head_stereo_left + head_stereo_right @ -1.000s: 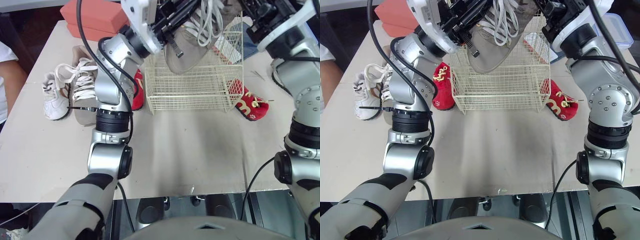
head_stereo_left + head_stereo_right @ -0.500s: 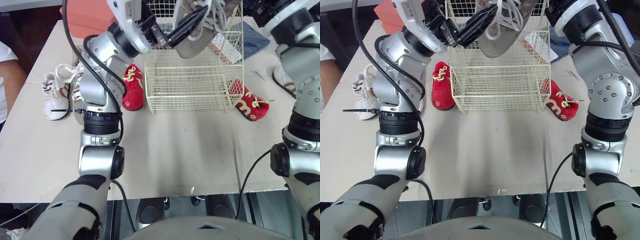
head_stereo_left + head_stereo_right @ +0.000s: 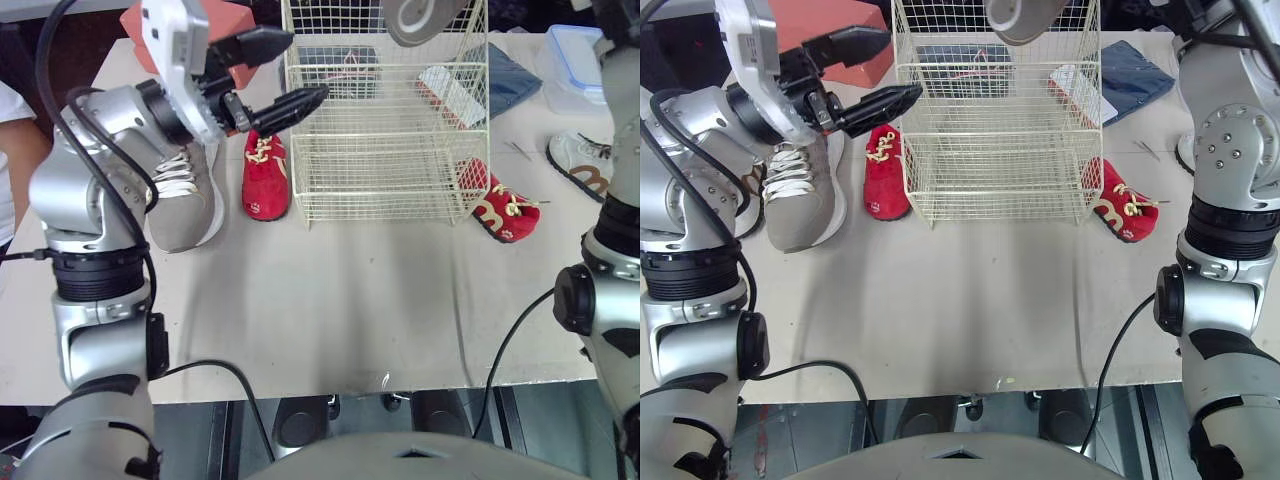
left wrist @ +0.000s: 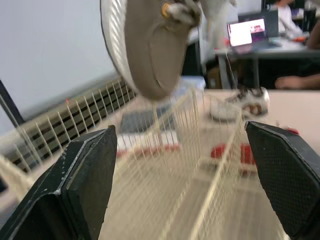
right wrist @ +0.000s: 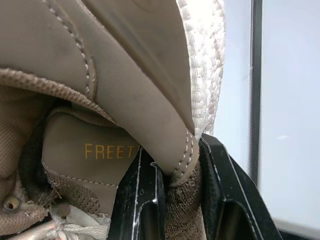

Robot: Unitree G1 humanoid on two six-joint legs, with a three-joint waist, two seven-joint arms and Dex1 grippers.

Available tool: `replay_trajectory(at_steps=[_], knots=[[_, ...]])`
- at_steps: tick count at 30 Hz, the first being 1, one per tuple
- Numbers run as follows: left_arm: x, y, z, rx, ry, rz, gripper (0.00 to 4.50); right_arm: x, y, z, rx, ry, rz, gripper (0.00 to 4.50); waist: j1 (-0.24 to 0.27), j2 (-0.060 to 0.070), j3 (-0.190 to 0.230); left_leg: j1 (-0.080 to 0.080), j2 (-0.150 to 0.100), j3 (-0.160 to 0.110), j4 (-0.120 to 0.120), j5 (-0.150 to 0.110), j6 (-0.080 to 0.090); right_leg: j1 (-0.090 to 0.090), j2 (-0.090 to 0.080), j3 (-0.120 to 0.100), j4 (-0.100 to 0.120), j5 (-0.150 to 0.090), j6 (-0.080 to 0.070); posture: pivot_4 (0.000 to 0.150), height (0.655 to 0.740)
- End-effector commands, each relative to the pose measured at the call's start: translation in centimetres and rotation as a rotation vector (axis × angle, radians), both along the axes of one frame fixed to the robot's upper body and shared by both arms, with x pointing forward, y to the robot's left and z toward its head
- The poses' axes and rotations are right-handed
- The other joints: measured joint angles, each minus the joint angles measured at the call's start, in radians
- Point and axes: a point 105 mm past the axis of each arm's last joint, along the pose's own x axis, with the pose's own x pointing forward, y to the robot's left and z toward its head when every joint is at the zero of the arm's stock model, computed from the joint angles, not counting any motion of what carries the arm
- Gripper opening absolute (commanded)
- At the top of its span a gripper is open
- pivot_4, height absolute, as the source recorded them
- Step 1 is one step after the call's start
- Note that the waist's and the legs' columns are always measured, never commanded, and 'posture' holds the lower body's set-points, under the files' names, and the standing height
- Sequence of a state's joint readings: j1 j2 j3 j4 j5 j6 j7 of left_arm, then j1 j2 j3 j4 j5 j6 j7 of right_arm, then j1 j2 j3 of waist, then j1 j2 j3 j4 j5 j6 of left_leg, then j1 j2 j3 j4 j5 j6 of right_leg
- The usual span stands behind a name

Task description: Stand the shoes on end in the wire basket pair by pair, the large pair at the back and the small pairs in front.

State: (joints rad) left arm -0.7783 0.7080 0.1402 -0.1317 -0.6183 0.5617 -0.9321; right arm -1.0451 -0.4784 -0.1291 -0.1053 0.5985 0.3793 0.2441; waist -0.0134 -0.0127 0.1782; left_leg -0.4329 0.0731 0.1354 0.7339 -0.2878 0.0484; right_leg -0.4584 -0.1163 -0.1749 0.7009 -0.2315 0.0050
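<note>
**Large tan shoe held over the basket**

The right gripper (image 5: 176,167) is clamped on the heel collar of a large tan shoe (image 4: 145,45), one black finger inside the collar and one outside. The shoe is soft tan suede with a white ribbed sole edge, pale laces and a "FREET" label in gold letters inside the heel. It hangs above the wire basket (image 3: 385,150) toward its 12 o'clock side, rounded end down, clear of the rim.

The left gripper (image 3: 300,68) holds nothing. Its fingers are spread wide at the basket's 10 o'clock, beside the upper rim.

The matching tan shoe (image 3: 180,195) lies flat on the table at the basket's 9 o'clock. It has white laces. Between it and the basket is a small red shoe (image 3: 266,175), just beside the wire wall. A second red shoe (image 3: 500,205) rests against the basket's corner at 4 o'clock. A small white shoe (image 3: 590,165) sits well apart at 3 o'clock.
</note>
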Motion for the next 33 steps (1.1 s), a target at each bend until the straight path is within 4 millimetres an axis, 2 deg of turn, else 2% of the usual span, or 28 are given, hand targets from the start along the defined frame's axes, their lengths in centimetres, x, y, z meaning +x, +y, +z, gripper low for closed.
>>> replay_trajectory(at_steps=[1,12,19,24,33], knots=[[-1.9,-0.5,1.1,0.018,-0.037,-0.063,4.43,-0.6,-0.3,1.3,-0.048,-0.128,-0.035,0.22,0.0,0.0,0.0,0.0,0.0,0.0,0.0,0.0,0.0,0.0,0.0,0.0,0.0,0.0,0.0,0.15,0.686],[-2.1,0.5,1.0,0.038,-0.023,-0.028,4.43,4.3,-2.9,-2.4,-0.205,0.006,-0.173,0.22,0.003,0.0,0.0,0.0,0.0,0.0,0.0,0.0,0.0,0.0,0.0,0.0,0.0,0.0,0.0,0.15,0.686],[-1.9,0.7,1.4,-0.002,-0.034,-0.019,4.43,7.2,-3.2,-7.0,-0.286,0.302,-0.215,0.22,0.005,0.0,0.0,0.0,0.0,-0.002,0.003,0.0,0.0,0.002,-0.001,0.0,0.002,0.0,0.0,0.15,0.686],[-1.8,0.8,2.0,-0.063,-0.05,-0.02,4.43,8.0,-3.8,-8.3,-0.263,0.393,-0.243,0.22,0.009,0.0,0.0,0.0,0.0,-0.002,0.003,0.0,0.0,0.002,-0.002,0.0,0.003,0.0,0.0,0.15,0.686],[-2.0,1.1,2.3,-0.095,-0.071,-0.008,4.43,7.1,-2.3,-7.8,-0.193,0.39,-0.17,0.22,0.007,0.0,0.0,-0.001,-0.001,-0.002,0.002,0.0,0.0,0.001,-0.002,0.0,0.002,0.0,0.0,0.15,0.686]])
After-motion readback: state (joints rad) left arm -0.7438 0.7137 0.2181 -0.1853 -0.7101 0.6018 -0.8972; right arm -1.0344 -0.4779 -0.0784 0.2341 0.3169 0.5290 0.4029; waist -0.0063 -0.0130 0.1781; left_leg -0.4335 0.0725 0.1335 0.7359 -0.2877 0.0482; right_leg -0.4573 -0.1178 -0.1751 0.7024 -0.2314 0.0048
